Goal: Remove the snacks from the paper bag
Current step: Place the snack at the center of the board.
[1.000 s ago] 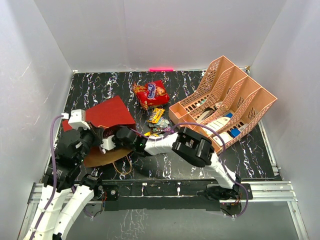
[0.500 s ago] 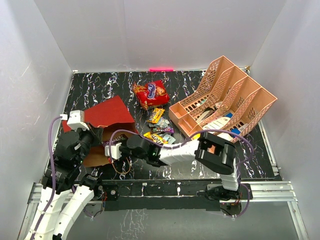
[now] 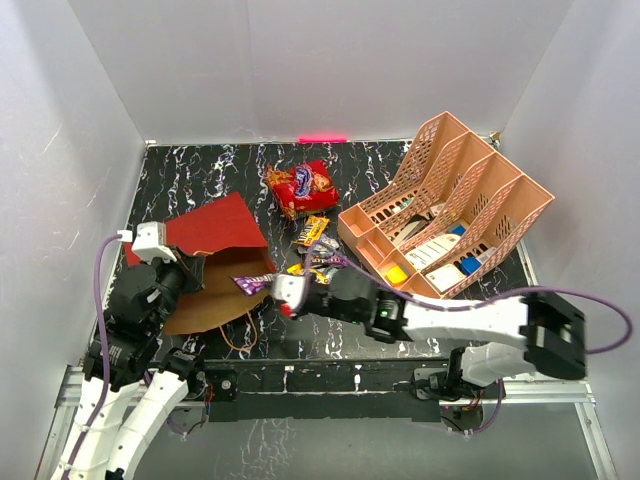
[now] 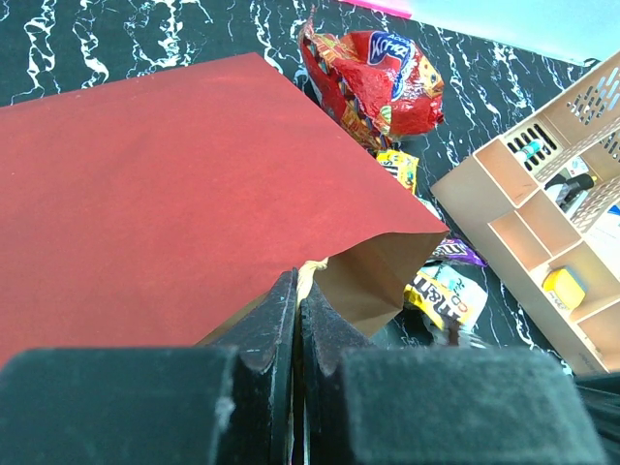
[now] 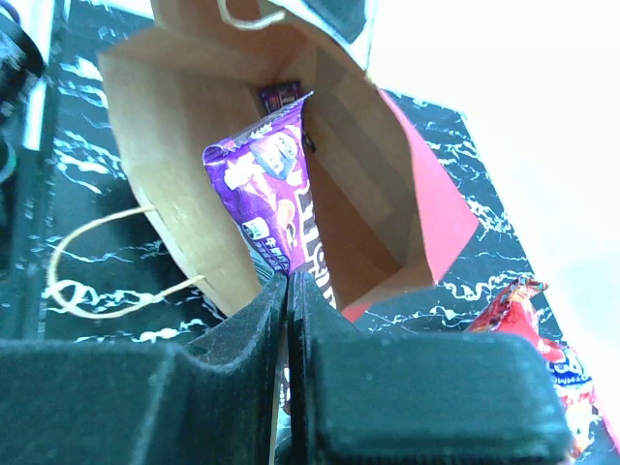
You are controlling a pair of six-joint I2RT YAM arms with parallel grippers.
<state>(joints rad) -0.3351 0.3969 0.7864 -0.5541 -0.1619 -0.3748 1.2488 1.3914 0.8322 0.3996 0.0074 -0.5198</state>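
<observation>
Step in hand: extraction, mid-pull. Right gripper [image 5: 289,281] has its fingers pressed together on the lower corner of a purple packet [image 5: 266,184]. The packet is at the paper bag [image 3: 215,228] mouth, most of it over the kraft lining and not yet clear of the rim.

Left gripper [image 4: 295,291] has its fingers pressed tight together on the bag's upper cord handle. It looks to be pinching the cord to hold the mouth open, and the pale cord between the fingertips is visible.

Already out: red-orange chip bag [image 3: 300,187] beyond the bag's far-right corner, and small candy packets [image 3: 318,240] just right of the bag mouth.

Next move, as a judgement: draw the purple packet straight out of the mouth to the right, clear of the looped handle [image 5: 97,262], and drop it by the candy pile. Left should hold the lip up, or the mouth collapses.

Hard to read:
- A small dark-purple item [image 5: 281,94] sits deep in the bag behind the packet; probably another snack, can't confirm.
- The back of the bag is partly blocked by the packet, so the remaining count is unknown.
- Right fingertips are barely resolvable from the top view.
- Candy labels are too small to read.
</observation>
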